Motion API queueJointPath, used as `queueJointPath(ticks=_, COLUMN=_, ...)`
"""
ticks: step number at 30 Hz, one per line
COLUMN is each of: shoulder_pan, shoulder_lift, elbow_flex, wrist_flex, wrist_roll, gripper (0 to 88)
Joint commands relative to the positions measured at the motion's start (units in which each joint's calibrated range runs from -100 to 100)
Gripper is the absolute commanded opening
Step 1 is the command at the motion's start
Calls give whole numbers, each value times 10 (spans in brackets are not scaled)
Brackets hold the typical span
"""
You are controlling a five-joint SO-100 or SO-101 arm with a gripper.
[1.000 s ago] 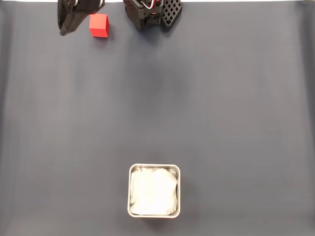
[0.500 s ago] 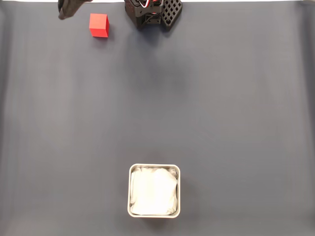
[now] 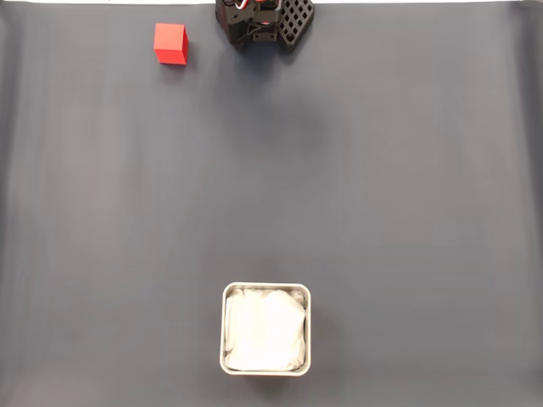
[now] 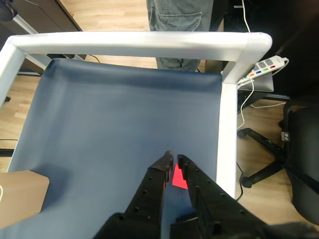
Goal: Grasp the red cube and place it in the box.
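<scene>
Red cube (image 4: 179, 178) sits loose on table (image 4: 114, 124) just beyond and below the nearly clenched, empty gripper (image 4: 175, 159), not yet grasped.

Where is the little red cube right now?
In the fixed view the red cube sits on the grey mat near the top edge, left of the arm's black base and far from the box at the bottom.
</scene>
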Motion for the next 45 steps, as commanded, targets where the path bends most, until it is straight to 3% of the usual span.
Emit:
queueJointPath(ticks=1, shoulder_pan=18, shoulder_lift=-25, elbow_flex=3, wrist_flex=18, wrist_roll=15, gripper=2)
queueJointPath(ticks=27, shoulder_pan=64, shoulder_lift=-152, elbow_flex=71, wrist_flex=136, wrist_roll=55, gripper=2)
queueJointPath(ticks=45, shoulder_pan=65, shoulder_lift=-176, elbow_flex=89, wrist_flex=165, wrist_roll=31, gripper=7)
